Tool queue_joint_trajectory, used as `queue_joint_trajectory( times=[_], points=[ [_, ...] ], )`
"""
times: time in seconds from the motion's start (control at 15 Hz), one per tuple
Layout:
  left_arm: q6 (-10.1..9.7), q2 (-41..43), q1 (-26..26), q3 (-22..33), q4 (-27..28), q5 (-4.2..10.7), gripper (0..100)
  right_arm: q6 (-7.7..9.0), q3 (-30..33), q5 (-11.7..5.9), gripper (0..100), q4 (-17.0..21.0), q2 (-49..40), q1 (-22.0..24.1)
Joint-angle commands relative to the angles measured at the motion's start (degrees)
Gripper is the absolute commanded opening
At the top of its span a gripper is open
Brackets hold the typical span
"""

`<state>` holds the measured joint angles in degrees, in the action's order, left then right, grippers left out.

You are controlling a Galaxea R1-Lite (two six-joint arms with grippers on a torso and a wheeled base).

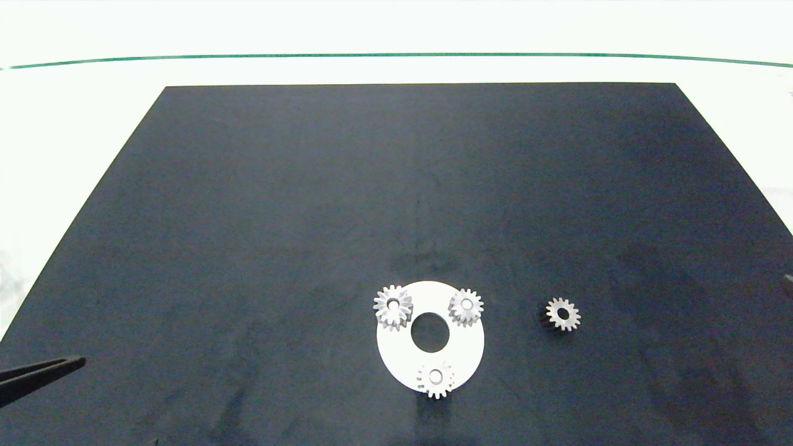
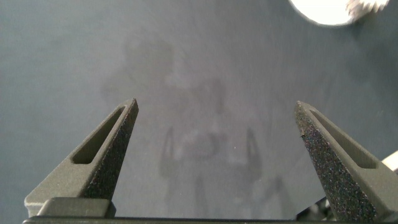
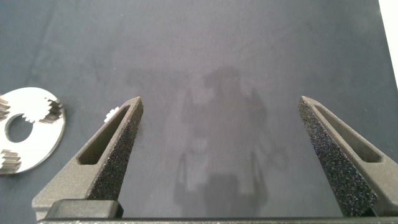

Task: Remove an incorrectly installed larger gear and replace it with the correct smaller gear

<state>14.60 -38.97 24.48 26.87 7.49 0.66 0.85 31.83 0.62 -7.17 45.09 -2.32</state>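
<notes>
Nothing done yet, by the look of it. White disc plate (image 1: 396, 356) holds three silver gears on its pegs; the larger gear (image 1: 393, 306), taller and wider than its neighbours, sits at the plate's far-left station, still installed. Two small gears fill the other stations: one far-right (image 1: 465, 307), one on the near edge (image 1: 435, 379). The smaller gear (image 1: 562, 314), the replacement, lies loose on the black mat (image 1: 396, 186), off the plate on its right side, apart from it.

Left gripper (image 2: 216, 112): fingers spread wide, nothing between them, hovering over bare mat. In the head view only its dark tip (image 1: 43, 375) shows at the left edge. The plate lies well ahead of it and off to its right, just a sliver of white (image 2: 323, 12) in the wrist view.

Right gripper (image 3: 221, 109): fingers also spread wide and empty, over bare mat. The plate (image 3: 46, 140) is off to this claw's left; a small toothed glint behind its left finger is probably the loose gear, mostly hidden.

Left to do, judging from this: lift out the larger gear, set it aside, fetch the smaller gear, seat it on the freed peg.

Obstructions: none between either claw and the plate. The neighbouring small gears stand apart from the larger one, though the central hole (image 1: 430, 332) and pegs leave tight working room.
</notes>
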Motion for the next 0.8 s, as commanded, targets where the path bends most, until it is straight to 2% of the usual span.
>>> queue_joint_trajectory(
  times=[0.07, 0.27, 0.47, 0.53, 0.6, 0.67, 0.73, 0.8],
  points=[
    [0.78, -10.07, 1.89, 1.96, -1.60, -0.13, 100, 0.11, 2.27, -0.18, 100, -0.13, 5.53, 0.21],
    [0.95, -16.57, 1.89, 4.95, -7.84, 0.31, 100, 0.11, 2.36, -0.27, 100, -0.13, 5.71, 0.73],
    [1.04, -21.41, 2.94, 9.52, -7.66, 0.57, 100, 0.11, 2.62, -0.18, 100, -0.13, 6.67, 1.35],
    [0.95, -22.81, 4.53, 10.92, -7.13, 1.54, 100, 0.11, 2.89, -0.09, 100, -0.13, 7.64, 1.35],
    [0.95, -24.13, 6.37, 11.89, -6.52, 3.30, 100, -0.06, 3.41, 0.17, 100, -0.04, 8.87, 1.35],
    [0.95, -25.63, 8.39, 12.95, -6.17, 5.14, 100, -1.91, 3.77, 0.35, 100, -0.04, 10.01, 0.91],
    [0.95, -26.86, 9.62, 13.83, -6.17, 5.85, 100, -4.37, 5.00, 0.43, 100, 0.40, 10.89, 0.29],
    [0.95, -28.09, 10.24, 14.44, -5.82, 6.20, 100, -5.51, 5.70, 0.35, 100, 0.93, 11.77, -1.11]
  ],
)
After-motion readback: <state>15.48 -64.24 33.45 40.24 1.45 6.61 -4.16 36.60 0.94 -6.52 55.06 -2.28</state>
